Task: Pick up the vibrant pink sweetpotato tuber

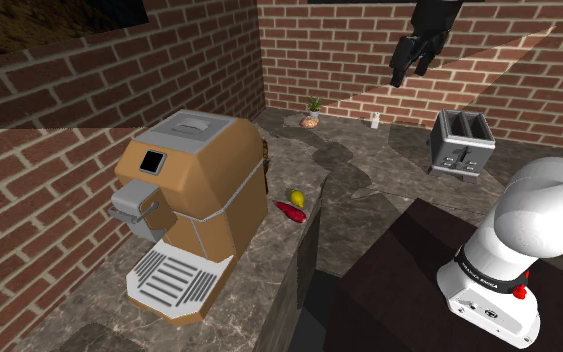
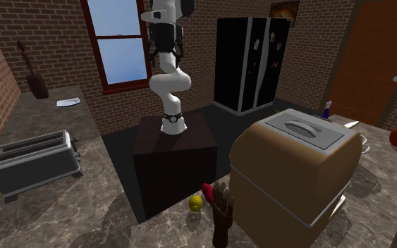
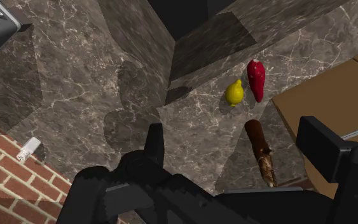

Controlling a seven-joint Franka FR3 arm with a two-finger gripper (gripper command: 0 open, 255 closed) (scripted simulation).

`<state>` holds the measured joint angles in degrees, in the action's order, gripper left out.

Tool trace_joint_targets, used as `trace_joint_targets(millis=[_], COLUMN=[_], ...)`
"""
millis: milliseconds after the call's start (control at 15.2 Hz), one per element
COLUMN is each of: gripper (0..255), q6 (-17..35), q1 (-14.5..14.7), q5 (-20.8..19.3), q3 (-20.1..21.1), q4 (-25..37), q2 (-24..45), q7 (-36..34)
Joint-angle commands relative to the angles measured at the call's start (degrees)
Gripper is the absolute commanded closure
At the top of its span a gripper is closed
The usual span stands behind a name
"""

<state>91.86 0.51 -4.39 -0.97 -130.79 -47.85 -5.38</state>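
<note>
Nearest the shoulder camera the stand point(image 1: 394, 268) is seen, the reddish-pink tuber point(image 1: 290, 211) lying on the counter point(image 1: 274, 255) at 7 o'clock from the raised gripper point(image 1: 410, 68); in the second exterior view, about 5 o'clock; at the wrist, ahead of widely parted fingers point(image 3: 155, 143) (long axis crosswise to their closing line).

My arm point(image 1: 541, 212) is white, with rounded links and dark joints. A black lettered band point(image 1: 481, 272) sits low on it. My gripper point(image 1: 411, 72) is black.

thing: sweetpotato point(image 3: 255, 79)
look: glossy red-pink, long, tapering to one end
pose: lying flat on the marbled counter point(image 3: 107, 76)
place: just beside a yellow lemon point(image 3: 234, 93), near the counter's edge, at the shoulder view's right of the brown coffee machine point(image 1: 194, 190)
</note>
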Motion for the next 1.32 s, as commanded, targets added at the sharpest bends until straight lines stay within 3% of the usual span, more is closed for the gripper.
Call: trace_joint_targets(millis=[0,660,1254], gripper=[0,0,0], q6=[0.0,16.3,30.6], q1=[0.0,1.2,1.7], q5=[0.0,1.1,0.4], q3=[0.0,3.8,7.3], q4=[0.0,-8.3,-9.7], q2=[0.0,11.3,27.1], q7=[0.0,-4.8,-9.7])
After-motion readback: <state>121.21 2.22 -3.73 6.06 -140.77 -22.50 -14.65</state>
